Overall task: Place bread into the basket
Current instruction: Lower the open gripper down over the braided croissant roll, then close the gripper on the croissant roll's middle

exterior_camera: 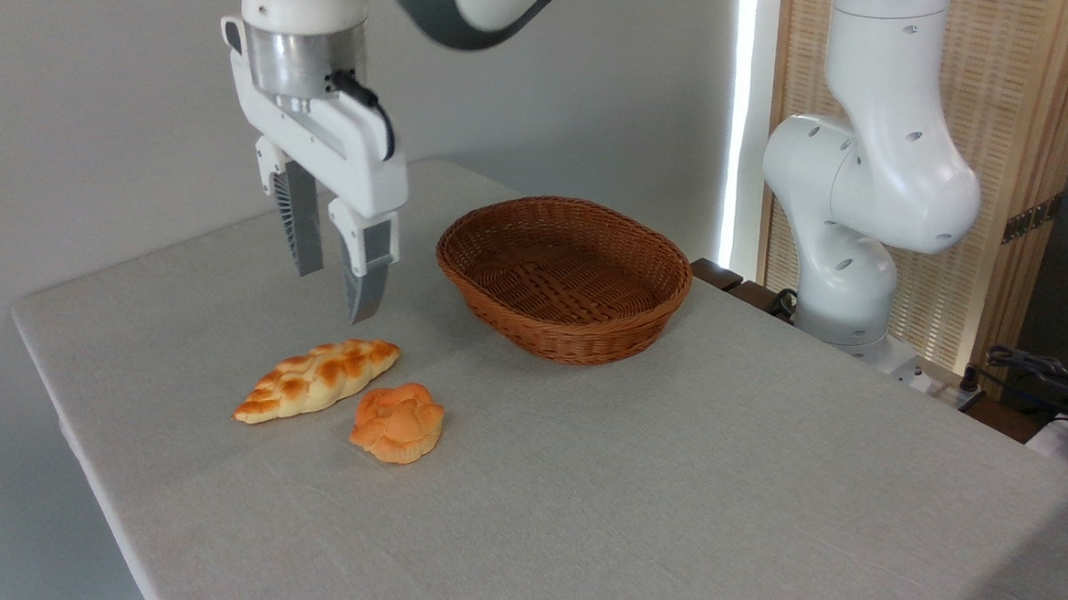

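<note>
While the gripper (333, 294) is hanging above the table (670, 490) with its two fingers spread apart and holding nothing, the braided loaf (318, 378) is lying flat on the cloth just below and slightly left of the fingertips, not touching them. Its long axis is running from lower left to upper right in the picture, with the upper right tapered end sitting nearest the closer finger (366, 277). The line between the two fingers is appearing to run roughly across that same diagonal rather than along it, though the camera angle is making this hard to judge; if so, the wrist is needing little or no turn for the fingers to be closing across the loaf's narrow width near its middle.

A flower-shaped bun (398, 422) is resting just beside the loaf's right flank, nearly touching, so the finger on that side is having little room and is risking a nudge of the bun. The wicker basket (561, 333) is standing empty to the right, apart from both.
</note>
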`<state>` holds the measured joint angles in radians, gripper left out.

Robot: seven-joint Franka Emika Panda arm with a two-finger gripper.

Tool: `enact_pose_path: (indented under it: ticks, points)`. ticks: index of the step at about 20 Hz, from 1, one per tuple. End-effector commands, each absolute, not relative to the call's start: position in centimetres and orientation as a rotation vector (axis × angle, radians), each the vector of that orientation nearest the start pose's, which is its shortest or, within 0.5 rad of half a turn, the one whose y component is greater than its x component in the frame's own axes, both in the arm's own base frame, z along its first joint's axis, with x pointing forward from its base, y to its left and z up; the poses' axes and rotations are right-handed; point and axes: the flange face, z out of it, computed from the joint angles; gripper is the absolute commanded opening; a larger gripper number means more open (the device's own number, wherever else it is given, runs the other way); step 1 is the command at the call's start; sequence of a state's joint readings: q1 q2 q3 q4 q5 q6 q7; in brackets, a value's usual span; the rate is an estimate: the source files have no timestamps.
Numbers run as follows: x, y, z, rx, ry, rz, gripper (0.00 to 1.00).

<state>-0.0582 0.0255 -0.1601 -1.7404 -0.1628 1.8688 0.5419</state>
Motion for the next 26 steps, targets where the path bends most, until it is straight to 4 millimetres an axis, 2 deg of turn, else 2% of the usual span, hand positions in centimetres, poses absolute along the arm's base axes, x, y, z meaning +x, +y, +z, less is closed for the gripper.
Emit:
enact_pose_path:
  ticks: [1, 4, 9, 11, 14, 16, 17, 18, 19, 26]
  points:
    - [55.9, -17.4, 52.4, -3.094, 1.102, -0.279, 1.00]
    - [55.6, -19.4, 49.0, -3.067, 1.155, -0.256, 1.00]
    - [55.5, -20.5, 44.8, -3.060, 1.177, -0.252, 1.00]
    - [55.0, -22.0, 43.3, -3.031, 1.224, -0.259, 1.00]
    - [55.0, -22.5, 40.8, -2.988, 1.260, -0.250, 1.00]
    - [54.8, -23.3, 40.1, -2.983, 1.283, -0.251, 0.99]
    - [54.9, -23.5, 39.7, -2.980, 1.292, -0.259, 0.76]
    - [55.2, -23.5, 39.6, -2.977, 1.293, -0.283, 0.35]
    - [55.2, -23.5, 39.6, -2.975, 1.295, -0.285, 0.28]
    - [55.2, -23.4, 39.7, -2.977, 1.291, -0.280, 0.26]
